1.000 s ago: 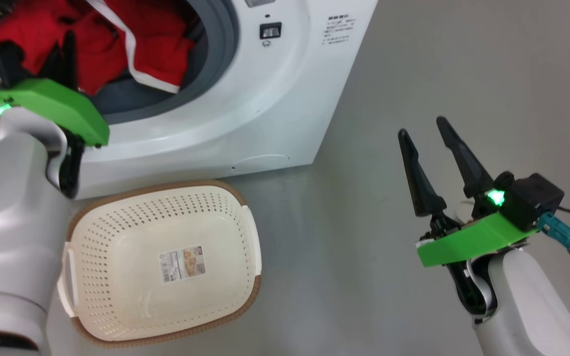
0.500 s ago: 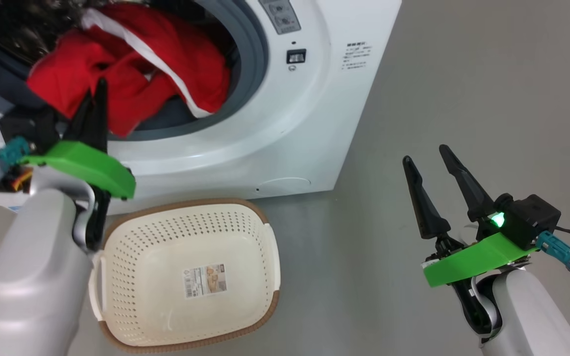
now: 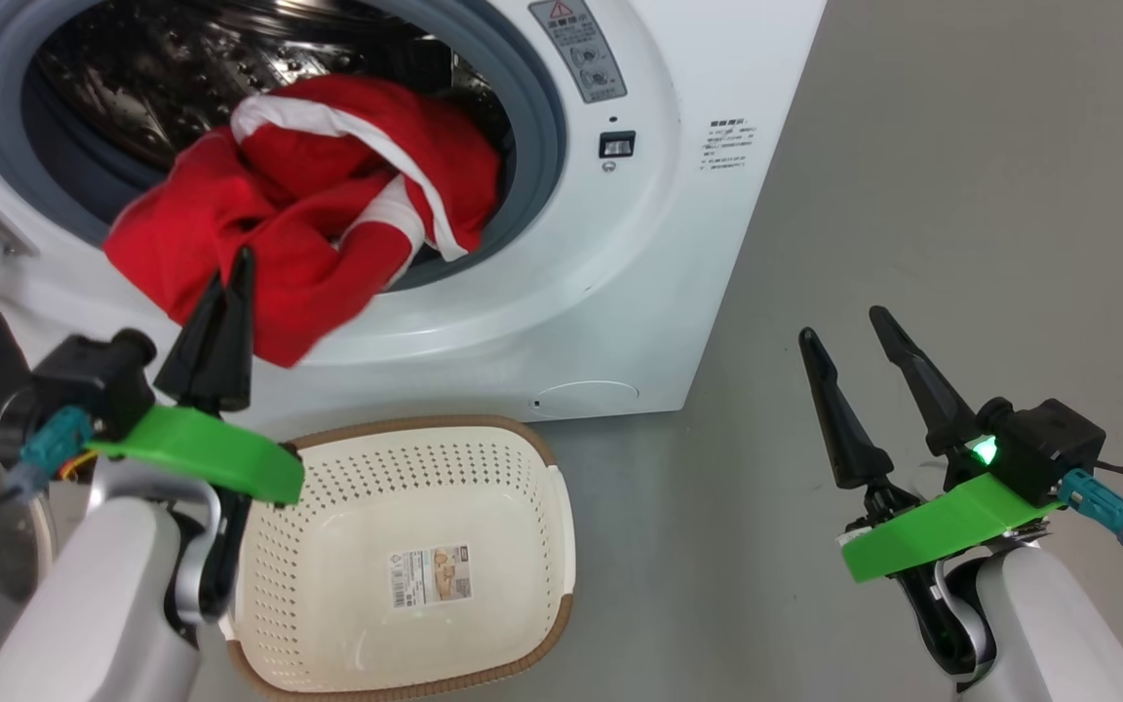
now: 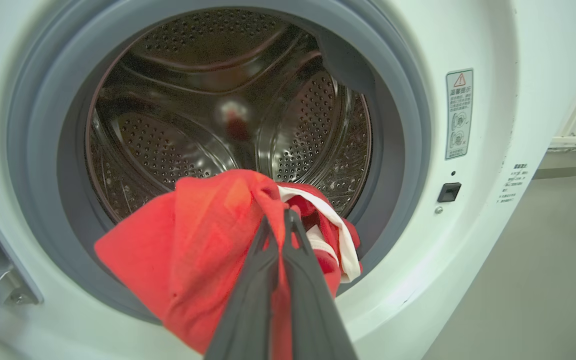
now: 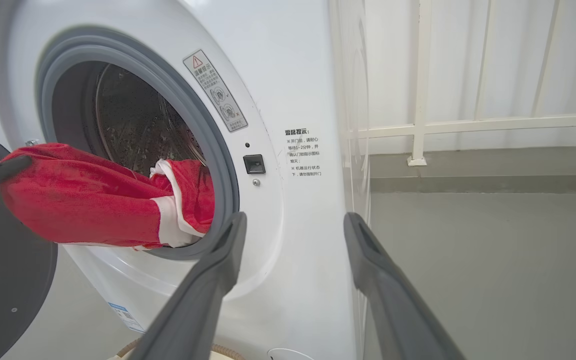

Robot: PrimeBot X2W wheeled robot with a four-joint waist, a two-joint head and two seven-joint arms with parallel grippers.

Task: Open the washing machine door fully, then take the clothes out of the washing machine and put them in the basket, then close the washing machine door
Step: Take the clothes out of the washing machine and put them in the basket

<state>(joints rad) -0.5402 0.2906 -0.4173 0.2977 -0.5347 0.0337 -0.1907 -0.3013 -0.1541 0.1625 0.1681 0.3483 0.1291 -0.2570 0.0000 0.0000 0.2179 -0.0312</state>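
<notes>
Left claw (image 3: 242, 259) pinches thin red white-striped garment (image 3: 279, 244), upper left, half out of white washing machine (image 3: 639, 292). Right claw (image 3: 842, 326) gapes empty. Risk: trailing fabric snagging grey rubber ring (image 3: 544, 146), missing cream perforated basket (image 3: 522, 444).

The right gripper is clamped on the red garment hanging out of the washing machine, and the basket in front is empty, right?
No: the left gripper is clamped on the red garment, as the left wrist view shows; the right gripper stands open. The garment does hang out of the washing machine, and the basket is empty.
</notes>
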